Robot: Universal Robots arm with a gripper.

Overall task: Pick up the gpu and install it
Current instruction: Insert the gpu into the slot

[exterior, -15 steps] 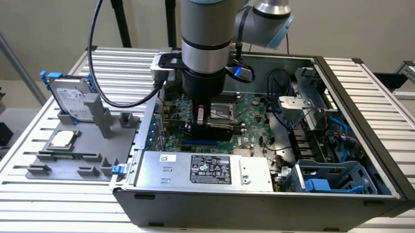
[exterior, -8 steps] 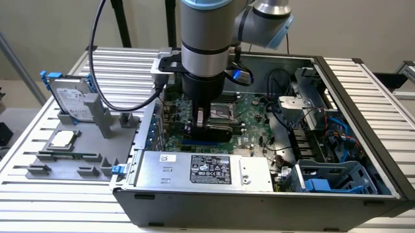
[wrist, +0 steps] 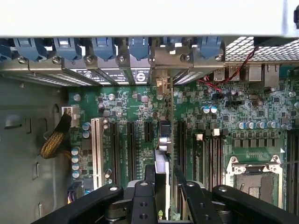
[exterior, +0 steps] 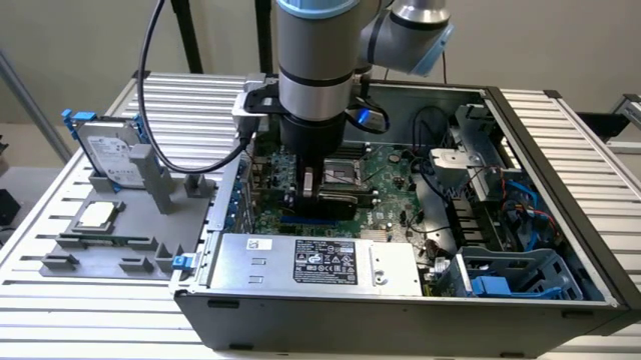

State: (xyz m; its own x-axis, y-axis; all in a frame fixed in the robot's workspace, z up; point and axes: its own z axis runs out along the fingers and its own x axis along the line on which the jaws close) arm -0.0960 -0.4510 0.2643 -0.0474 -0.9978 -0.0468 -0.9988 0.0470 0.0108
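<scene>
Inside the open grey sheet-metal computer case, lying on its side on a ribbed aluminium table: a large green motherboard studded with small cylindrical capacitors, long dark expansion slots and one white slot, plus a square silver processor socket. Along the case's rear wall in the wrist view, a row of blue plastic bracket clips above perforated metal slot covers.

Lowered into the case from above, the thick grey robot arm, ending in a black gripper. Clamped between its matte black fingers, seen edge-on in the wrist view: the gpu, a thin flat card standing upright on its long edge above the motherboard, in line with the dark slots, its silver metal bracket reaching toward the rear slot openings. Not clear whether its lower edge is seated in a slot.

Visible from the exterior view: a boxy silver power supply with a black label at the case's near edge, blue drive cages toward the exterior view's right, and outside the case on the exterior view's left a grey moulded fixture holding a silver hard drive with blue rails upright and a small square silver chip.
</scene>
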